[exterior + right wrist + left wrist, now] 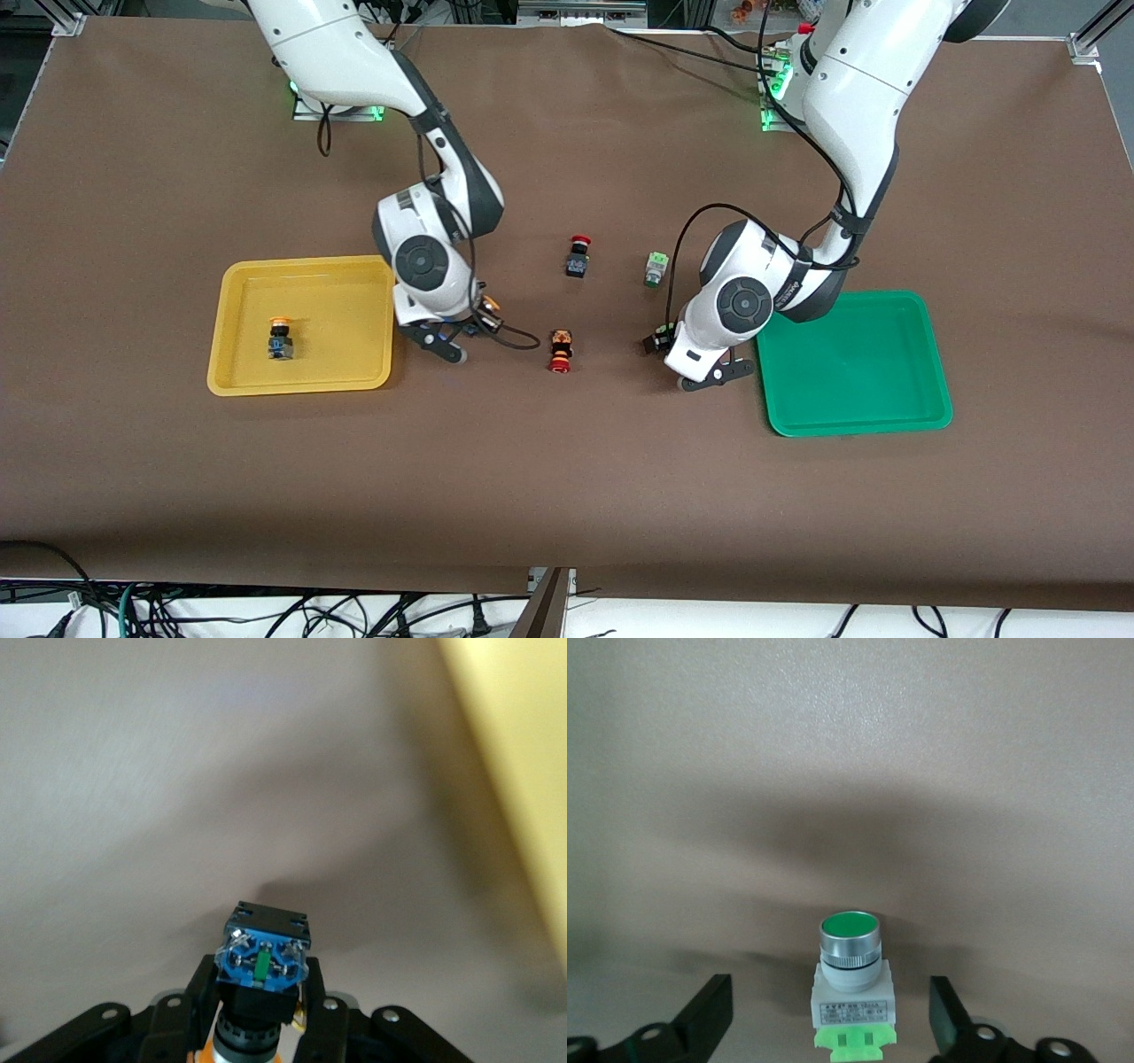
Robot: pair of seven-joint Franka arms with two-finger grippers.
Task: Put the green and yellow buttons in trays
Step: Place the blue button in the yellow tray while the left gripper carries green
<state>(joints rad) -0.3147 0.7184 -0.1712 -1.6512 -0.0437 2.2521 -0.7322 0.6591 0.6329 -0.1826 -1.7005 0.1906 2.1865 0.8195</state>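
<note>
- The right hand (452, 341) is low over the bench (567, 478), just beside the yellow tray (232, 372), its fingers (190, 997) clamped on a yellow-capped button (263, 967) with its blue base showing.
- The left hand (704, 372) is low beside the green tray (930, 416), fingers (709, 1014) apart on either side of a green button (850, 983) that lies on its side on the bench.
- Another yellow-capped button (281, 339) lies in the yellow tray.
- A second green button (656, 268) lies on the bench, farther from the front camera than the left hand.
- Two red-capped switches (561, 351) lie between the arms.
</note>
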